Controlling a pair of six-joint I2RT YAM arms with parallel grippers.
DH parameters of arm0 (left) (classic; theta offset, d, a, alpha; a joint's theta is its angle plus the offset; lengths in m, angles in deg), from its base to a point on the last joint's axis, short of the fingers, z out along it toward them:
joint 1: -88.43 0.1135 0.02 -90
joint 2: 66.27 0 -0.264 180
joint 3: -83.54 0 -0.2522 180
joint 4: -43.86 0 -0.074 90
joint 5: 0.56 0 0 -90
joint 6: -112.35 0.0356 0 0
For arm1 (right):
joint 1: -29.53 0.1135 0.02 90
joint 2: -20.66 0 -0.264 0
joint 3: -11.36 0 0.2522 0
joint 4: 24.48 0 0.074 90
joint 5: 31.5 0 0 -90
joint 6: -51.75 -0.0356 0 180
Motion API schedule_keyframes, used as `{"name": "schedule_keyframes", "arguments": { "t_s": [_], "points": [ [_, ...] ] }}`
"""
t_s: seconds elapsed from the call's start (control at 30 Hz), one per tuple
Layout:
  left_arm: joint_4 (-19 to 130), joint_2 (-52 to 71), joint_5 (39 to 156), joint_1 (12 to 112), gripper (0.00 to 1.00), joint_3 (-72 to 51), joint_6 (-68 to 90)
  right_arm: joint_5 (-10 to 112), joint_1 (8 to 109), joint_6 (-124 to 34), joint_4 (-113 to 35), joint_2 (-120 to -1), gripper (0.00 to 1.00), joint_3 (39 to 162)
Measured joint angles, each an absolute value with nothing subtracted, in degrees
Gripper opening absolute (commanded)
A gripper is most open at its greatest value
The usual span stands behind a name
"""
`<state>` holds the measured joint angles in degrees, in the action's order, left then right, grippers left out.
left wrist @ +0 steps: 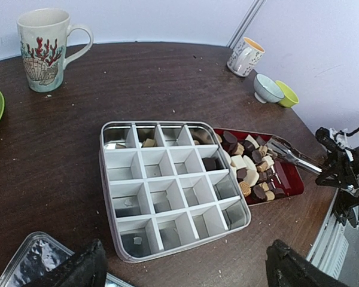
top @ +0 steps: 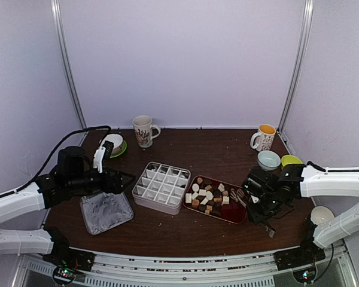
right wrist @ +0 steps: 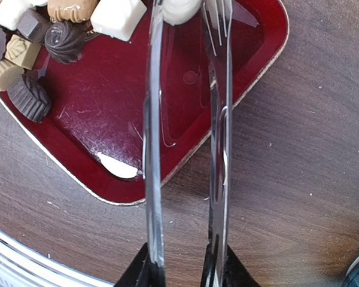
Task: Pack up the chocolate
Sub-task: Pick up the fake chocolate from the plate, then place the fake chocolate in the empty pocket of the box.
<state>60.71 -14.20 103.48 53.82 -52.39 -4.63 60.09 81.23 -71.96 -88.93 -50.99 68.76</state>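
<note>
Two arms flank the work area in the top view. The left fingers (top: 123, 179) are spread wide and hold nothing. They hang just left of the white divided box (top: 161, 186), above the far edge of a clear lid (top: 106, 212) that lies on the table (top: 215, 149). The right fingers (top: 251, 202) are at the right end of the red tray (top: 234, 213); what they hold is too small to tell here. The chocolate (top: 206, 195) is heaped in the left and middle of that tray, which lies just beside the box. Further back stand a patterned mug (top: 143, 130), an orange-lined mug (top: 264, 137), a pale bowl (top: 268, 159) and a yellow-green bowl (top: 291, 159).

Left wrist view: the left fingers show at the two lower corners, wide apart, with the box below the gap between them. Most cells are bare. A tan piece (left wrist: 148, 142) sits in a far-row cell and a dark piece (left wrist: 209, 162) in a cell on the tray side. The metal tongs (left wrist: 293, 156) reach from the right arm over the tray's end.

Right wrist view: the right fingers clamp the tongs from both sides, squeezing the two blades close together but not touching. The tips reach a white piece (right wrist: 179, 7) at the frame's top edge; whether it is pinched cannot be told. The near corner of the tray is bare red apart from a white glare of light.
</note>
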Motion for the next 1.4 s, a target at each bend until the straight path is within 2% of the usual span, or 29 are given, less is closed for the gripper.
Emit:
{"name": "schedule_keyframes", "arguments": {
  "t_s": [0.43,0.77,1.4],
  "points": [
    [60.69,-13.13,103.52,53.82,0.95,-52.39,-4.54,61.77,81.19,-72.18,-91.95,-46.32,0.24,70.35],
    [60.71,-12.89,103.52,53.82,0.95,-52.37,-4.54,60.57,83.09,-68.73,-92.02,-46.27,0.24,77.61],
    [62.15,-10.26,103.52,53.82,0.95,-49.75,-4.3,56.79,90.85,-61.32,-79.45,-74.91,0.26,99.51]
  ]
}}
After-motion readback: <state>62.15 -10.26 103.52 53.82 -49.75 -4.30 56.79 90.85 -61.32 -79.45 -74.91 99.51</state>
